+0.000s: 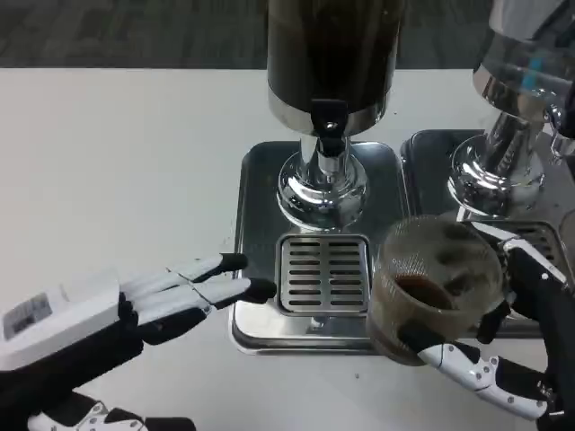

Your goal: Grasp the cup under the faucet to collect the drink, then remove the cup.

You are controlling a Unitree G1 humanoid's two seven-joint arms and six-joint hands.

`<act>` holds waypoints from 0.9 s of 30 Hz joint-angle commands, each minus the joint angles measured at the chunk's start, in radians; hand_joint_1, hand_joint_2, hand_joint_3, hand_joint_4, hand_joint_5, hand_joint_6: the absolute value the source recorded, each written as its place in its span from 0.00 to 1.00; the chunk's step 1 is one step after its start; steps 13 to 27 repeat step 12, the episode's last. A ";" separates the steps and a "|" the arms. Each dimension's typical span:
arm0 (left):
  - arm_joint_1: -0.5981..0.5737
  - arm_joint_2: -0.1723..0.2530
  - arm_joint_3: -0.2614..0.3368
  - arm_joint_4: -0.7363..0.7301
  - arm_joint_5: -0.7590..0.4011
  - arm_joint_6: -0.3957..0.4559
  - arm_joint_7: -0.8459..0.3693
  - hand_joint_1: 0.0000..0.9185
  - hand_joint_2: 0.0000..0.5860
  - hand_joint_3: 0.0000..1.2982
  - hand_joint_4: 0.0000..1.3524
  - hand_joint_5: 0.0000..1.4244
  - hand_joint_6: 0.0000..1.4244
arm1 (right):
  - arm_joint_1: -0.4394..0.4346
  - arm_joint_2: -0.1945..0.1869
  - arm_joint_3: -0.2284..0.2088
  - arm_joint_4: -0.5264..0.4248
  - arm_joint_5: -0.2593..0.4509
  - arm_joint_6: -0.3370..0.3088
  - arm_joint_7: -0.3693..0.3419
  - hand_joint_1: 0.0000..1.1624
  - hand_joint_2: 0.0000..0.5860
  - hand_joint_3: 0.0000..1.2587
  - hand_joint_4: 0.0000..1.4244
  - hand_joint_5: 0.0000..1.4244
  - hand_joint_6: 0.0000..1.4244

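Note:
A clear cup (433,285) with a little dark drink in its bottom is gripped by my right hand (503,346), low and to the right of the drip grate (323,274). The cup is off to the right of the faucet (329,126), which juts from the dark drink dispenser (332,54). My left hand (171,296) is held above the table left of the metal tray (256,180), fingers stretched toward the tray's edge and holding nothing.
A second dispenser (517,108) on its own tray (422,153) stands at the right, close behind the cup and my right hand. White table spreads to the left and the front.

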 commanded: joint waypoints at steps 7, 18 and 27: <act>0.000 0.013 0.005 -0.003 -0.010 0.003 -0.001 0.00 0.31 0.07 0.00 0.00 0.04 | -0.010 0.004 -0.006 -0.032 0.027 -0.033 -0.003 0.60 0.37 0.49 0.48 0.57 0.74; 0.000 0.014 0.004 -0.001 -0.011 0.005 -0.002 0.00 0.31 0.07 0.00 0.00 0.04 | -0.012 0.005 -0.006 -0.028 0.028 -0.034 -0.005 0.60 0.37 0.49 0.48 0.57 0.74; 0.000 0.014 0.004 -0.001 -0.011 0.005 -0.002 0.00 0.31 0.07 0.00 0.00 0.04 | -0.012 0.005 -0.006 -0.028 0.028 -0.034 -0.005 0.60 0.37 0.49 0.48 0.57 0.74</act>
